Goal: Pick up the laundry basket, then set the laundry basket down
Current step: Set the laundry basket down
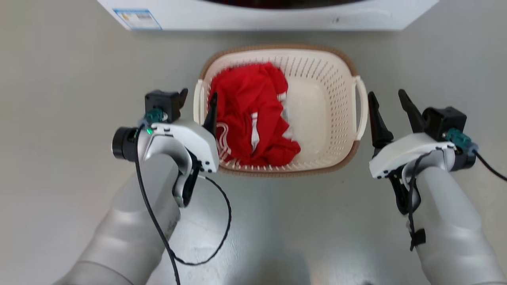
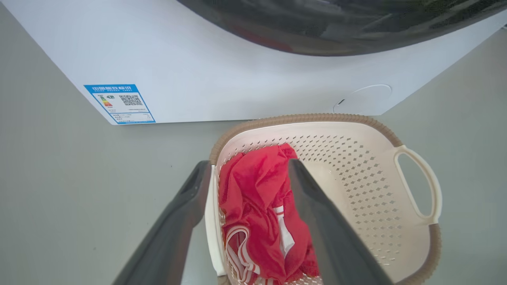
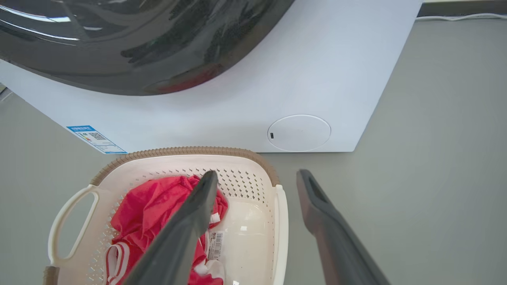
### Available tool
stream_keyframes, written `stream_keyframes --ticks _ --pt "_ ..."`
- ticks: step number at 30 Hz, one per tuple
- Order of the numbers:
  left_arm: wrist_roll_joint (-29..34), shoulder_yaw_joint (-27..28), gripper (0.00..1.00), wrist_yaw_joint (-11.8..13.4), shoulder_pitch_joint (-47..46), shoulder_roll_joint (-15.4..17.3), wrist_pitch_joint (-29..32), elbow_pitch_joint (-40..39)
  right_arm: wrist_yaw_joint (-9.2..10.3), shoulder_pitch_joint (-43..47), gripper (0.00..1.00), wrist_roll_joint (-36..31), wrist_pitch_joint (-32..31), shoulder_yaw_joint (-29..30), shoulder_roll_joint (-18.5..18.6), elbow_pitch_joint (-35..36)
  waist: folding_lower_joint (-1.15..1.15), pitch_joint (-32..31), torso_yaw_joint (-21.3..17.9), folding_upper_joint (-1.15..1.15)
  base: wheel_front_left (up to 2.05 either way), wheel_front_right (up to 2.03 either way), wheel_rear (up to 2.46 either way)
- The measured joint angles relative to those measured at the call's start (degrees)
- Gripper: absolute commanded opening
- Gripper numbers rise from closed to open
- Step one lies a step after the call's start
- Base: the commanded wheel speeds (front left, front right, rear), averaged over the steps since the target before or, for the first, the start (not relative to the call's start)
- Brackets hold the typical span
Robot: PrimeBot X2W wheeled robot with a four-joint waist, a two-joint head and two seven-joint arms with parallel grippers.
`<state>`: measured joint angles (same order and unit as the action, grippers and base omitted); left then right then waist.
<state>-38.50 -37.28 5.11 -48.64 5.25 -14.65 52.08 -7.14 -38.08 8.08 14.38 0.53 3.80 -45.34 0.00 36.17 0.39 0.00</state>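
The cream perforated laundry basket (image 1: 328,99) with a brown rim stands on the grey floor, holding a red garment (image 1: 249,107) with white stripes. My left gripper (image 1: 199,95) is open, one finger outside and one inside the basket, with its left loop handle (image 1: 197,101) between them. The left wrist view shows that handle (image 2: 210,221) between the fingers (image 2: 178,221). My right gripper (image 1: 386,94) is open just outside the right loop handle (image 1: 361,107). In the right wrist view that handle (image 3: 280,229) lies between the two fingers, whether touching I cannot tell.
A big white washing machine (image 1: 257,16) with a blue label (image 1: 136,19) stands right behind the basket; its dark door (image 3: 138,39) curves above. A pale cable (image 3: 455,18) runs along the floor's far edge. Bare grey floor (image 1: 59,99) lies on both sides.
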Motion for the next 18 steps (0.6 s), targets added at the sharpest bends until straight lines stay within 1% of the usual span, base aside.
stream_keyframes --ticks 5,12,16,18 --pt "3.2 3.8 1.00 0.0 4.6 -0.8 0.0 -3.0 0.00 3.2 1.00 -0.5 0.0 1.3 -0.2 2.7 0.00 -5.1 0.2 0.00 0.00 0.00 0.00" --pt "7.0 9.7 1.00 -0.1 10.6 -1.6 0.0 -7.6 0.00 6.6 1.00 -1.2 0.0 1.6 -0.3 6.9 0.00 -12.0 0.6 0.00 0.00 0.00 0.00" --pt "8.9 12.4 1.00 -0.2 14.9 -1.9 0.0 -9.8 0.00 10.1 1.00 -2.7 0.0 2.5 -0.4 9.3 0.00 -15.8 0.9 0.00 0.00 0.00 0.00" --pt "10.0 13.6 1.00 -0.7 16.7 -2.0 0.0 -10.9 0.00 12.0 1.00 -3.7 0.0 3.1 -0.4 10.2 0.00 -17.7 1.1 0.00 0.00 0.00 0.00"
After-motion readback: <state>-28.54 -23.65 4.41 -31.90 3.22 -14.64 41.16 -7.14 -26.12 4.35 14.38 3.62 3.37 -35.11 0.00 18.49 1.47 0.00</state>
